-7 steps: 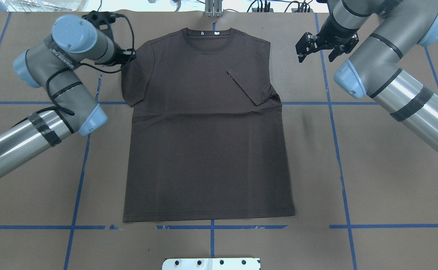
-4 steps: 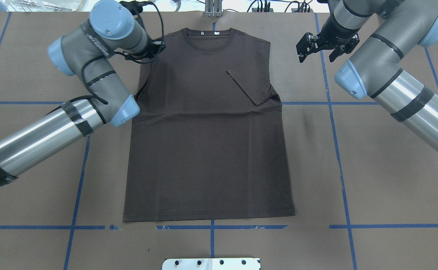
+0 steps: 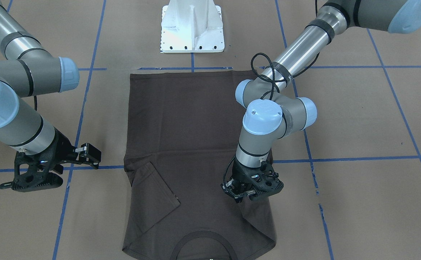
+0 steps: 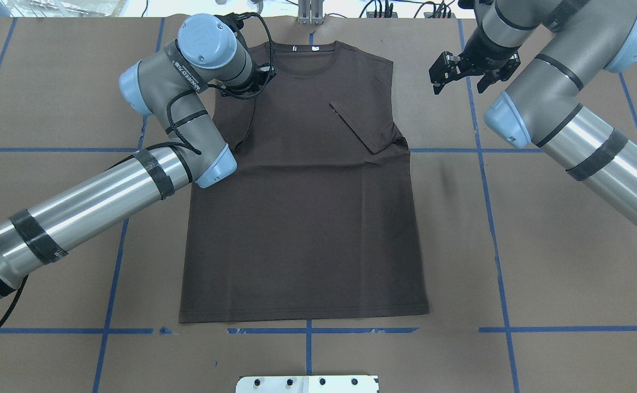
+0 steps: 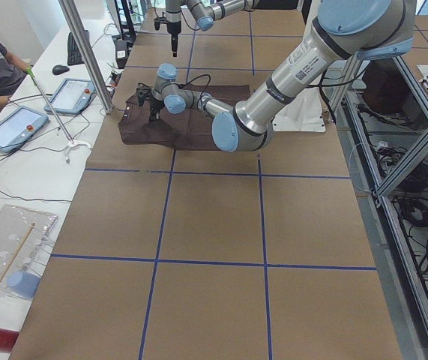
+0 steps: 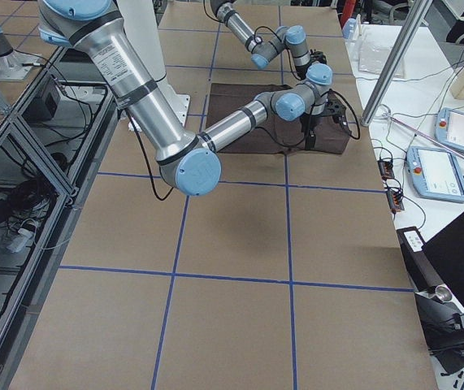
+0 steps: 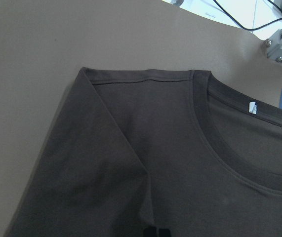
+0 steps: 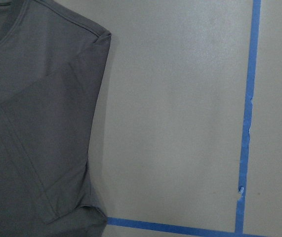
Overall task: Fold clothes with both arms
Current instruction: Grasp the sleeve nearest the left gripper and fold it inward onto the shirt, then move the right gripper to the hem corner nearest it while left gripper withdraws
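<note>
Overhead exterior: left claw pinches the T-shirt sleeve — right claw hangs spread, apart.

Overhead and front cameras face each other steeply — wrist cameras look closely down on the T-shirt

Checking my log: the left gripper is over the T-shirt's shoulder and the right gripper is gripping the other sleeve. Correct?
No: the right gripper grips nothing; in the overhead view it hangs open over the table beside the T-shirt. The left gripper is over the shoulder, as stated.
</note>
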